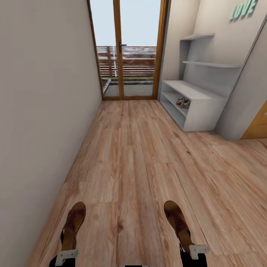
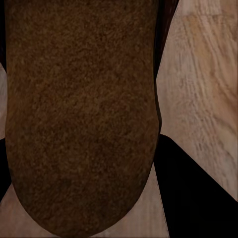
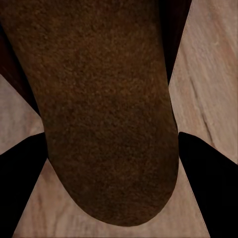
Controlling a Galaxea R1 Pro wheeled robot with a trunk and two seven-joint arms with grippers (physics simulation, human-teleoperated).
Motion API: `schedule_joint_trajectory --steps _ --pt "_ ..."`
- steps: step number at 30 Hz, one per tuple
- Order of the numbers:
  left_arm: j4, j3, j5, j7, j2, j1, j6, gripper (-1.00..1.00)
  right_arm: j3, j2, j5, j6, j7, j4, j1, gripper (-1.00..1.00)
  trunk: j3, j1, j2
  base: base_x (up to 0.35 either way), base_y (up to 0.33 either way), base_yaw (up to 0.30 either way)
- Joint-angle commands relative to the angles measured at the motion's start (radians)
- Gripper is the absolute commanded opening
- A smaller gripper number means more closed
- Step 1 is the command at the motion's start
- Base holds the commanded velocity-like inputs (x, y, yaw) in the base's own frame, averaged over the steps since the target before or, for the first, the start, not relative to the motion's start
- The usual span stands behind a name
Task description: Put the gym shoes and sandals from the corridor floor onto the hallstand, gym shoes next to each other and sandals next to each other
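Note:
Low in the head view, my left gripper (image 1: 66, 253) is shut on one brown sandal (image 1: 73, 224) and my right gripper (image 1: 190, 249) is shut on the other sandal (image 1: 178, 221); both point forward over the corridor floor (image 1: 137, 159). The left wrist view has its sandal's brown surface (image 2: 82, 114) close up, with a dark finger (image 2: 198, 188) beside it. The right wrist view has the other sandal (image 3: 106, 109) between two dark fingers (image 3: 20, 168). The gym shoes (image 1: 183, 102) sit side by side on a low open shelf of the pale hallstand (image 1: 200, 111), far ahead on the right.
A plain wall (image 1: 40, 111) runs close along the left. A wood-framed glass door (image 1: 128, 52) closes the corridor's far end. Floating shelves (image 1: 211, 63) hang above the rack's bench top. An orange-brown door edge (image 1: 257, 126) shows at the right.

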Motion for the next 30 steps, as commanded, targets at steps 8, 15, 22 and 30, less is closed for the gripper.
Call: schedule_joint_trajectory --steps 8,15,22,30 --pt "0.0 0.008 -0.004 -0.008 0.0 -0.001 -0.003 -1.0 -0.008 0.0 0.01 -0.003 -0.002 0.001 -0.001 -1.0 -0.001 0.0 0.0 0.339 0.0 0.0" --pt "0.0 0.01 -0.003 -0.008 0.0 -0.001 -0.003 -1.0 -0.008 0.0 0.01 -0.003 -0.002 0.001 -0.001 -1.0 -0.001 0.0 0.0 0.339 0.0 0.0" --pt "0.001 0.01 -0.003 -0.007 0.0 -0.001 -0.003 -1.0 -0.008 0.0 0.01 -0.003 -0.001 0.001 -0.001 -1.0 -0.001 0.0 0.0 0.339 0.0 0.0" --pt "0.001 0.01 -0.003 -0.006 0.0 -0.001 -0.003 -1.0 -0.008 0.002 0.01 -0.003 -0.001 0.001 -0.001 -1.0 -0.001 0.0 0.0 0.338 0.0 0.0"
